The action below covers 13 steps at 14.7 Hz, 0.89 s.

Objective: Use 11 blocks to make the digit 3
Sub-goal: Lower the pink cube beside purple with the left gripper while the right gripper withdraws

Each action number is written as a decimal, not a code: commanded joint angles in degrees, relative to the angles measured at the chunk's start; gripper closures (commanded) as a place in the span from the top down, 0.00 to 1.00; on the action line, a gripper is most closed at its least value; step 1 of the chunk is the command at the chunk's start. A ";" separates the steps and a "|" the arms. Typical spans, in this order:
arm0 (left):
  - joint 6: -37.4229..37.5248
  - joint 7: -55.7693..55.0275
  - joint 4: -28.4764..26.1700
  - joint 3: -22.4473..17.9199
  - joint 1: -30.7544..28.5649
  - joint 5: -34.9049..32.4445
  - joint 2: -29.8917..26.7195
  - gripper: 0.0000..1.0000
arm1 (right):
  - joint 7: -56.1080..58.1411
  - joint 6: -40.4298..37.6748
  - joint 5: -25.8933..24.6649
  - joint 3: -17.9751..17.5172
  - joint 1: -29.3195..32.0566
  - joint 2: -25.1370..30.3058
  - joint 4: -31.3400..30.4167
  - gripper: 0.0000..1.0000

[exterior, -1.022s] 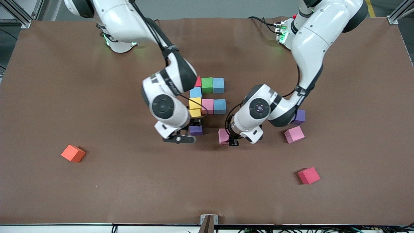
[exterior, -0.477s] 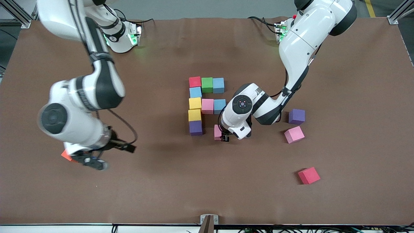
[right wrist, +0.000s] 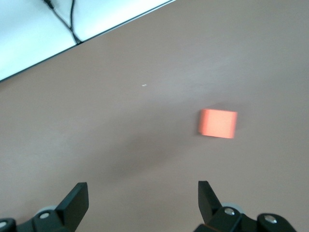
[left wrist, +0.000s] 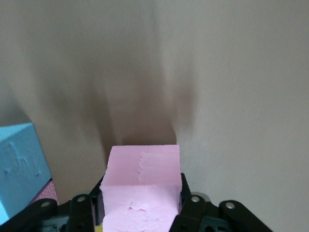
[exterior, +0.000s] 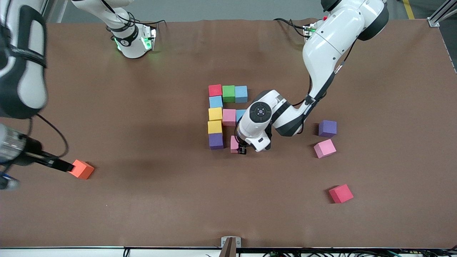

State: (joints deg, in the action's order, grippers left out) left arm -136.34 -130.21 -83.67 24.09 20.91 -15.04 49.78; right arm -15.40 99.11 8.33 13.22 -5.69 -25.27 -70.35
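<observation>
Left pincer (left wrist: 140,212) grips pink block (left wrist: 141,186) between its fingers.

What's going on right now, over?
Left gripper shut on pink block beside purple block. Right gripper open near orange cube. Nothing in the way.

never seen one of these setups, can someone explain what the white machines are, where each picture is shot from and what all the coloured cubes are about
The white machines are two robot arms bolted along one edge of a brown table. The wide picture looks down from across the table; the other two come from cameras on each arm's wrist. Foam blocks are being laid out as a digit; a purple block, a pink one and a red one lie loose. The left gripper is shut on a pink block, right beside the pattern. The right gripper hangs open near the orange cube, at its end of the table.
</observation>
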 commanded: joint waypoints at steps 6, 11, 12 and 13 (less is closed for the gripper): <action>-0.25 -1.80 4.92 -0.45 3.17 1.76 3.21 0.15 | 10.39 -1.81 -3.40 -8.74 12.19 16.02 -9.52 1.00; 0.37 -2.07 4.83 -0.45 3.44 1.77 3.13 0.17 | 13.63 -0.58 -3.84 -7.61 9.83 19.91 -12.88 1.00; 0.37 -2.07 4.74 -0.54 3.44 1.94 3.21 0.22 | 15.91 -0.67 -3.84 -6.38 9.13 19.91 -12.79 1.00; 0.37 -2.68 4.74 -0.54 3.44 1.94 3.30 0.31 | 16.54 -0.67 -3.93 -4.19 6.95 19.91 -12.79 1.00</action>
State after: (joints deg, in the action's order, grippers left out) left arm -136.52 -131.89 -80.21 24.08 23.65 -13.92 52.31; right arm -1.36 97.26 5.71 6.24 4.13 -7.16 -80.60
